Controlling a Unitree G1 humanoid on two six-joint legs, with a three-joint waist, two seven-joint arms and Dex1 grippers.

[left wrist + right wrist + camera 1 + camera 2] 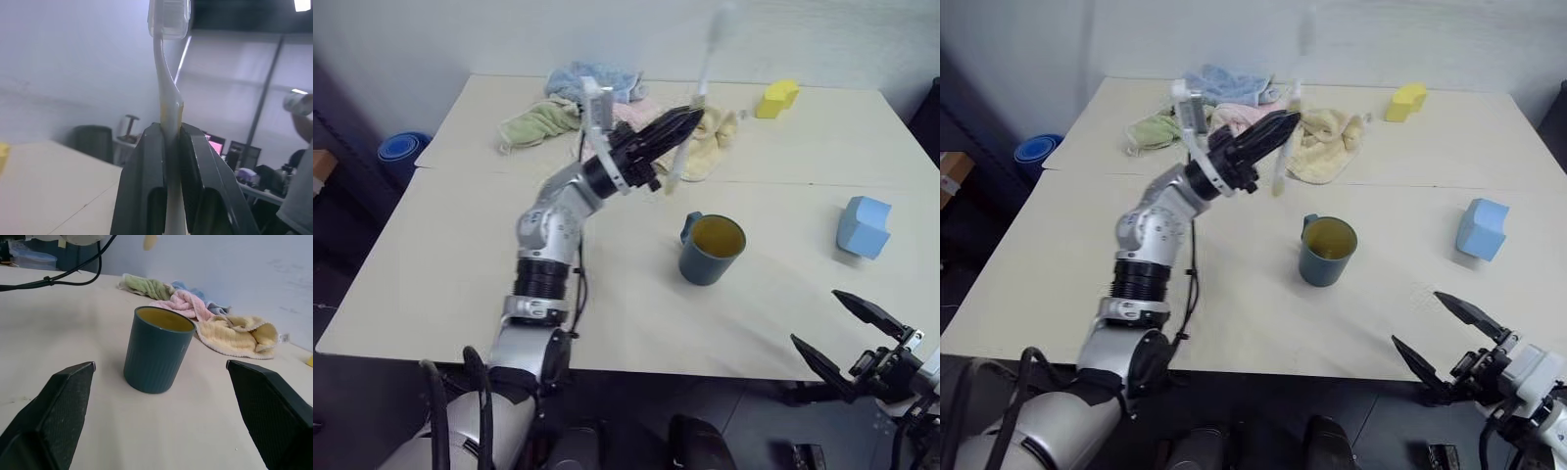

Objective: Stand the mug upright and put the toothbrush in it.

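The dark teal mug (710, 251) stands upright in the middle of the table, its yellow inside showing; the right wrist view has the mug (157, 349) straight ahead. My left gripper (683, 123) is raised above the table behind and to the left of the mug, shut on the pale toothbrush (697, 98), which stands nearly upright with its bristle head on top. In the left wrist view the toothbrush (168, 73) rises from between the closed fingers (143, 181). My right gripper (842, 328) hangs open off the near right table edge, nothing between its fingers.
Several towels (607, 110) in green, blue, pink and yellow lie bunched at the far side of the table (460, 255). A yellow block (776, 98) sits at the far right and a light blue block (864, 226) at the right. A blue bowl (401, 150) lies on the floor, left.
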